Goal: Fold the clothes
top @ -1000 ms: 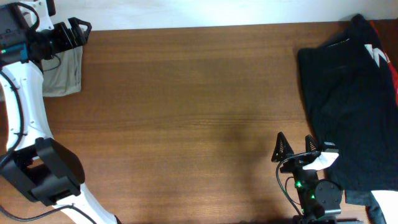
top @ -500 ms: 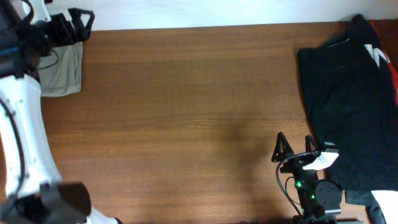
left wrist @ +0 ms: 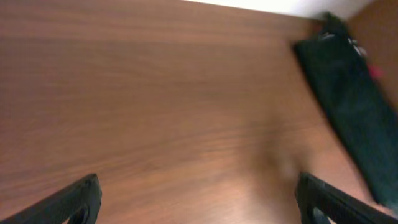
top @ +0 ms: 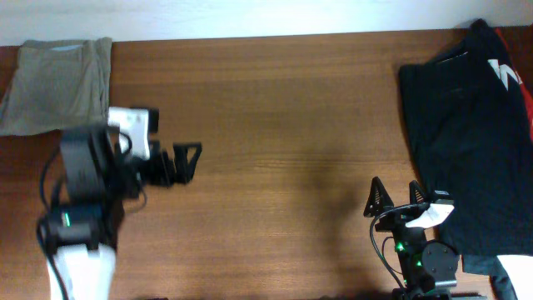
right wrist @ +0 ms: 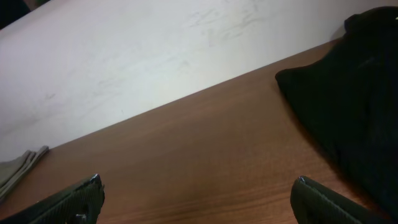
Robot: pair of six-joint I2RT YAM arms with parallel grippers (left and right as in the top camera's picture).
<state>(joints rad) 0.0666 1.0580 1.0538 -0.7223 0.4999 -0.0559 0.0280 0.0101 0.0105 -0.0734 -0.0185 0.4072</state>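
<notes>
Lying at table [top: 275, 108] corner, khaki shorts [top: 54, 83], left tool [top: 193, 162] spread, empty

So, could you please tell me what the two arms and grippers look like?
Left arm: white shell, black joint housings, black cable, green light. Right arm: black, white part, green light. Both the left gripper and right gripper have black triangular fingers.

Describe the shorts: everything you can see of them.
The shorts are plain khaki-beige with no pattern, and look like soft woven cloth. They lie flat, folded into a rough rectangle with a few creases, at the far left corner of the table, their top edge along its back edge. A paler strip shows near the top. The right wrist view catches only their stacked edges. They rest on the table, and nothing grips them.
</notes>
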